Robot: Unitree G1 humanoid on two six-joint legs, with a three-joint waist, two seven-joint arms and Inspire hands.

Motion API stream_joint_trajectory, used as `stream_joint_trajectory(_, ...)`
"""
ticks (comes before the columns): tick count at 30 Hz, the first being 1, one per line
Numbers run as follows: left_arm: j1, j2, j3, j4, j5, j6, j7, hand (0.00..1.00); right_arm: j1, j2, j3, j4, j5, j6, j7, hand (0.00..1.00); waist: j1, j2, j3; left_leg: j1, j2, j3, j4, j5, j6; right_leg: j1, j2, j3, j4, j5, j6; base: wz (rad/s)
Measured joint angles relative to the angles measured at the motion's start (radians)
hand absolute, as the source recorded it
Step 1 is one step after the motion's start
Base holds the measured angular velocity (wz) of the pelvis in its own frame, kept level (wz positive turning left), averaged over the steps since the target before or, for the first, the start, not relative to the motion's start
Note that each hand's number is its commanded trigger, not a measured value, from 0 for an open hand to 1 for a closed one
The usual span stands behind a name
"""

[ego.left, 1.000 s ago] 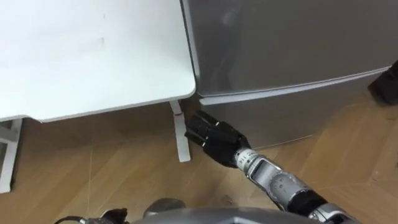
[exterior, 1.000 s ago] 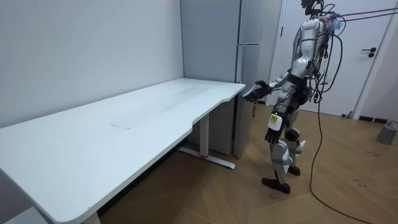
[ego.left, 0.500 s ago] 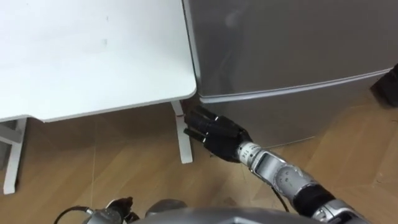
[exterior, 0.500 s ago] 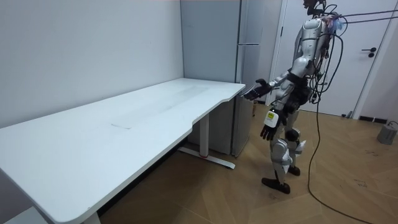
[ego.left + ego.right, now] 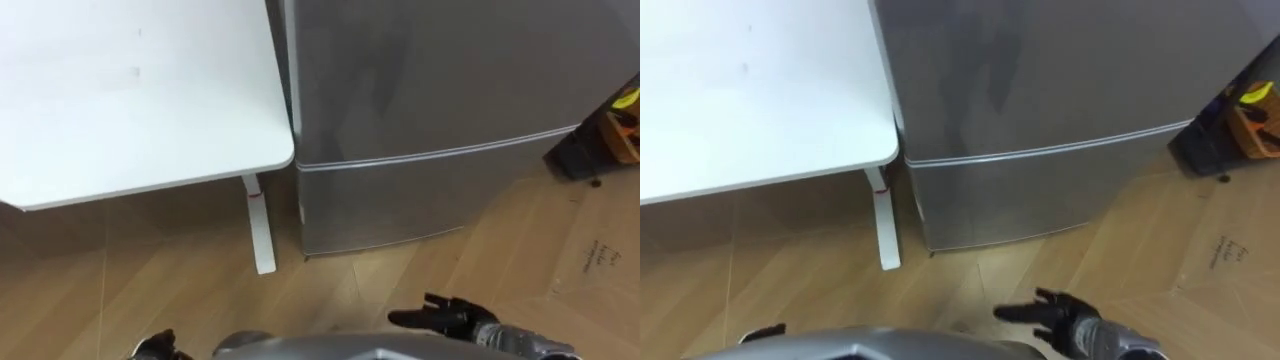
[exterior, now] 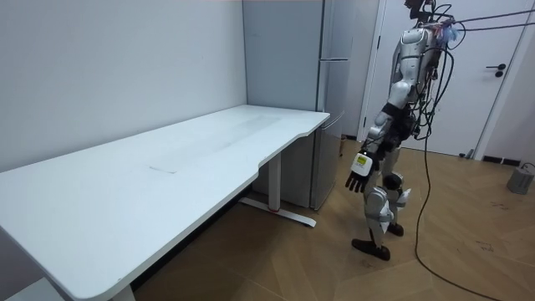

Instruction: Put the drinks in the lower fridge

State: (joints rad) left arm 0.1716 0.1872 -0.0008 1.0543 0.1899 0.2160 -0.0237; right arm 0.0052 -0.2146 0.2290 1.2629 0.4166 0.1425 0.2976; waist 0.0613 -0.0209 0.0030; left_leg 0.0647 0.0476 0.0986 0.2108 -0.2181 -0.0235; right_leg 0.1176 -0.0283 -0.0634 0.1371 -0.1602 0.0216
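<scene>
Room view has the robot standing on the wood floor [image 6: 468, 251], facing the silver fridge [image 5: 430, 90] that stands just beside the white tabletop [image 5: 130, 100]. The fridge's lower door [image 5: 400, 205] is closed (so are the other two). Over the floor, apart from the fridge, the right robot hand [image 5: 440, 318] has its fingers spread, holding nothing. The left robot hand [image 6: 358, 180] hangs loosely open at its side.

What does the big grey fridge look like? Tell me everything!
The fridge is tall, silver-grey and metal-looking, with three doors split by thin seams. All three doors are shut. It stands upright on the wooden floor, close beside the white table. The robot's right hand hovers open, low in front of the lower door, not touching it.
</scene>
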Motion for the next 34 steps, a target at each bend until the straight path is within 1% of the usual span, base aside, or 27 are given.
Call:
stream_joint_trajectory(1,0.011,-0.001,0.002,0.006,0.000,-0.003,0.002,0.00,0.004,0.002,-0.008,0.004,-0.022,0.000,-0.003,0.00,0.000,-0.001,0.0006,0.002,0.000,-0.001,0.000,0.000,0.000,0.006,0.000,0.000,-0.001,0.000,0.000,0.00)
stream_joint_trajectory(2,0.017,-0.007,0.018,0.020,0.000,-0.006,0.008,0.00,0.007,0.006,-0.026,0.010,-0.055,0.000,-0.013,0.00,0.000,-0.006,0.0036,0.004,0.001,0.000,0.001,0.000,0.000,0.009,0.001,0.000,-0.001,0.000,-0.001,0.00)
stream_joint_trajectory(3,0.026,-0.014,0.041,0.026,0.000,-0.001,0.012,0.00,0.005,0.009,-0.042,0.011,-0.081,0.000,-0.024,0.00,0.000,-0.007,0.0040,0.004,0.001,0.000,0.005,0.000,0.000,0.007,0.001,0.001,-0.001,-0.002,-0.003,0.00)
stream_joint_trajectory(5,0.047,-0.018,0.061,0.025,0.001,0.005,0.013,0.00,0.003,0.017,-0.064,0.020,-0.121,-0.001,-0.036,0.00,0.001,-0.011,0.0023,0.002,0.000,-0.006,0.014,-0.001,0.000,0.007,0.000,-0.003,-0.002,-0.004,-0.004,0.09)
stream_joint_trajectory(7,0.065,-0.018,0.079,0.027,0.002,0.019,0.010,0.00,0.004,0.018,-0.070,0.023,-0.134,0.002,-0.045,0.00,0.002,-0.019,0.0025,-0.010,-0.003,-0.028,0.028,-0.002,0.000,0.011,-0.001,-0.021,-0.002,-0.009,-0.004,0.24)
stream_joint_trajectory(8,0.069,-0.019,0.082,0.028,0.005,0.024,0.008,0.00,0.004,0.018,-0.077,0.024,-0.140,0.003,-0.048,0.00,0.004,-0.021,0.0021,-0.014,-0.004,-0.031,0.031,-0.002,-0.001,0.011,-0.001,-0.025,-0.002,-0.010,-0.004,0.33)
stream_joint_trajectory(10,0.088,-0.022,0.098,0.025,0.027,0.029,-0.014,0.00,0.014,0.018,-0.117,0.034,-0.143,0.010,-0.066,0.00,-0.003,-0.026,0.0016,-0.027,-0.012,-0.063,0.046,-0.003,0.000,0.023,-0.007,-0.065,-0.004,-0.018,-0.004,0.46)
stream_joint_trajectory(11,0.090,-0.022,0.098,0.025,0.033,0.031,-0.018,0.00,0.018,0.018,-0.130,0.041,-0.142,0.012,-0.069,0.00,-0.004,-0.027,0.0013,-0.029,-0.014,-0.073,0.049,-0.003,0.000,0.027,-0.008,-0.075,-0.003,-0.021,-0.004,0.53)
stream_joint_trajectory(13,0.097,-0.022,0.097,0.025,0.042,0.046,-0.037,0.00,0.031,0.018,-0.192,0.059,-0.142,0.014,-0.078,0.00,-0.014,-0.026,-0.0005,-0.044,-0.026,-0.116,0.065,-0.006,0.000,0.038,-0.014,-0.111,-0.002,-0.036,-0.001,0.55)
stream_joint_trajectory(15,0.104,-0.022,0.100,0.025,0.045,0.047,-0.043,0.00,0.038,0.018,-0.225,0.059,-0.142,0.024,-0.087,0.00,-0.020,-0.025,-0.0013,-0.045,-0.031,-0.133,0.066,-0.006,0.000,0.047,-0.019,-0.132,0.000,-0.045,-0.001,0.39)
stream_joint_trajectory(17,0.103,-0.023,0.112,0.025,0.061,0.050,-0.054,0.00,0.042,0.017,-0.255,0.061,-0.146,0.033,-0.101,0.00,-0.027,-0.020,-0.0011,-0.044,-0.032,-0.134,0.081,-0.009,0.001,0.056,-0.021,-0.144,0.000,-0.051,0.000,0.20)
stream_joint_trajectory(18,0.103,-0.023,0.119,0.025,0.070,0.051,-0.056,0.00,0.049,0.016,-0.265,0.064,-0.146,0.034,-0.108,0.00,-0.029,-0.016,-0.0038,-0.043,-0.033,-0.134,0.086,-0.014,0.001,0.061,-0.022,-0.148,0.002,-0.055,0.001,0.11)
stream_joint_trajectory(23,0.094,-0.023,0.122,0.025,0.087,0.054,-0.059,0.00,0.072,0.015,-0.329,0.071,-0.145,0.034,-0.136,0.00,-0.041,-0.008,-0.0039,-0.033,-0.045,-0.134,0.097,-0.022,0.008,0.086,-0.033,-0.162,0.007,-0.063,0.009,0.10)
stream_joint_trajectory(25,0.094,-0.023,0.121,0.025,0.088,0.045,-0.061,0.00,0.074,0.015,-0.352,0.077,-0.147,0.035,-0.154,0.00,-0.060,-0.008,-0.0039,-0.029,-0.055,-0.134,0.096,-0.026,0.014,0.089,-0.044,-0.172,0.017,-0.075,0.018,0.13)
stream_joint_trajectory(27,0.094,-0.023,0.122,0.026,0.088,0.045,-0.066,0.00,0.083,0.015,-0.369,0.075,-0.146,0.035,-0.168,0.00,-0.071,-0.008,-0.0037,-0.029,-0.064,-0.136,0.096,-0.030,0.020,0.093,-0.053,-0.179,0.018,-0.080,0.026,0.12)
stream_joint_trajectory(29,0.088,-0.023,0.121,0.026,0.088,0.045,-0.068,0.00,0.091,0.015,-0.374,0.073,-0.146,0.035,-0.182,0.00,-0.083,-0.007,-0.0037,-0.031,-0.074,-0.140,0.095,-0.035,0.029,0.095,-0.062,-0.183,0.023,-0.084,0.033,0.10)
stream_joint_trajectory(31,0.082,-0.022,0.122,0.027,0.088,0.045,-0.067,0.00,0.091,0.015,-0.379,0.068,-0.147,0.035,-0.197,0.00,-0.085,-0.007,-0.0029,-0.034,-0.084,-0.141,0.097,-0.041,0.038,0.091,-0.072,-0.183,0.032,-0.088,0.042,0.03)
stream_joint_trajectory(34,0.061,-0.022,0.122,0.030,0.087,0.045,-0.065,0.00,0.092,0.015,-0.379,0.070,-0.154,0.034,-0.199,0.00,-0.087,-0.008,-0.0018,-0.041,-0.089,-0.142,0.095,-0.044,0.043,0.089,-0.075,-0.182,0.032,-0.085,0.047,0.00)
